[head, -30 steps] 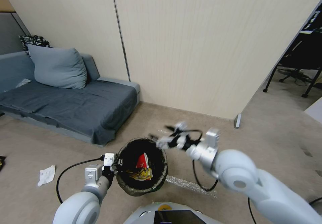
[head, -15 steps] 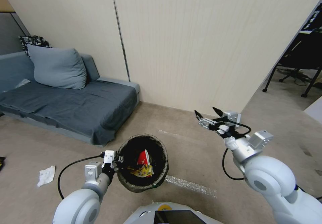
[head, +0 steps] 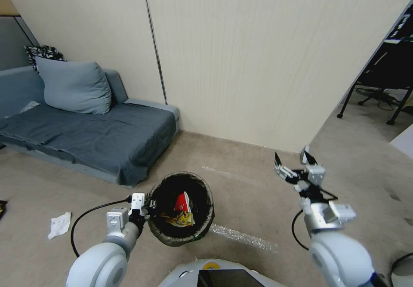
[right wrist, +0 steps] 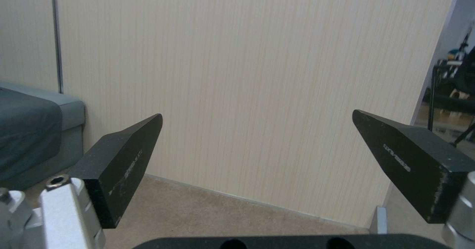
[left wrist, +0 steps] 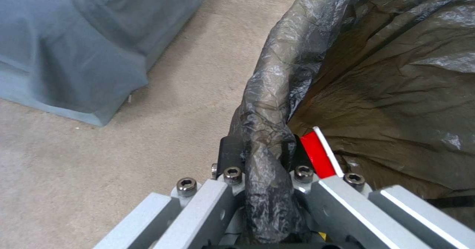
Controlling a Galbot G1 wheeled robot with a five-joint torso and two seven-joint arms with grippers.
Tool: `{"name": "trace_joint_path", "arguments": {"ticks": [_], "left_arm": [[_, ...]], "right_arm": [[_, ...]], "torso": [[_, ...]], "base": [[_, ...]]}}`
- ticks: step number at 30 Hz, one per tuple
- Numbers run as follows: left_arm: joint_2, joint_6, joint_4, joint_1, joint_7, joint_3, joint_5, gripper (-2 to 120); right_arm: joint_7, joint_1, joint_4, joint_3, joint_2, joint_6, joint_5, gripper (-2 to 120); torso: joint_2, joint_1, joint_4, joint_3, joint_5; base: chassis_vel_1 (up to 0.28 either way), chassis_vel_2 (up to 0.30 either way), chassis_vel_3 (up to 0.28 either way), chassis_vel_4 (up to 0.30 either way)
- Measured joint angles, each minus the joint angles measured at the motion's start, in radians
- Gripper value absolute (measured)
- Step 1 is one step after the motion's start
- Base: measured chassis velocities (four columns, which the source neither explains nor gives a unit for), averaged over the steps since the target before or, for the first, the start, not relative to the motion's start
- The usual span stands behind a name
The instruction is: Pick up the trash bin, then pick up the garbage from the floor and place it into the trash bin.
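Hidden and cropped items

The round bag-lined trash bin point(head: 181, 209) conceals its own white wall under the dark folded liner; the yellow wrapper point(head: 183, 220) inside is partly covered by the red-and-white packet point(head: 182, 202). A dark object point(head: 1, 206) is cropped at the floor's left edge.

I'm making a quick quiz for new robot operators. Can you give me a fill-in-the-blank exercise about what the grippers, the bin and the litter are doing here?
1. The left gripper is shut on the bag-covered ____ of the trash bin.
2. The right gripper is raised off to the bin's right, with its fingers ____.
3. A red-and-white packet lies ____ the bin.
4. A crumpled white tissue lies on the ____, in front of the sofa.

Missing words: rim; open; inside; floor
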Motion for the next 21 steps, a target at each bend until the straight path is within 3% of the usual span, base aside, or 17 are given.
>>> {"name": "trace_joint_path", "arguments": {"ticks": [7, 21], "left_arm": [[-0.014, 0.000, 0.000, 0.001, 0.000, 0.001, 0.022, 1], [-0.028, 0.000, 0.000, 0.010, 0.030, 0.008, 0.086, 1]], "right_arm": [[0.029, -0.066, -0.010, -0.094, 0.032, 0.088, -0.078, 100], [0.030, -0.090, -0.047, -0.101, 0.056, 0.120, -0.063, 100]], "torso": [[0.000, 0.000, -0.0001, 0.000, -0.0001], [0.000, 0.000, -0.0001, 0.000, 0.0001]], "base": [[0.000, 0.000, 0.000, 0.000], [0.000, 0.000, 0.000, 0.000]]}}
